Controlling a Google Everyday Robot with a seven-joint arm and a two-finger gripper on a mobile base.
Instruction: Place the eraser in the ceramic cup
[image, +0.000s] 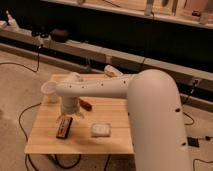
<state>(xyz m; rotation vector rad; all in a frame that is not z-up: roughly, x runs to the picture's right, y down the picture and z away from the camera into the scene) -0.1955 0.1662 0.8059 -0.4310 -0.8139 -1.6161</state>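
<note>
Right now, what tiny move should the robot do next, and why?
Probably lower the gripper straight down onto the eraser. The gripper hangs just above the eraser, which lies flat on the table, so it has not been picked up yet. The cup stands apart from it, farther back, so grasping likely comes first.

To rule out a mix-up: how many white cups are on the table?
1: the ceramic cup at the left edge of the table, beside the arm. The tool hangs above the eraser, nearer the front. The arm could hide another.
</note>
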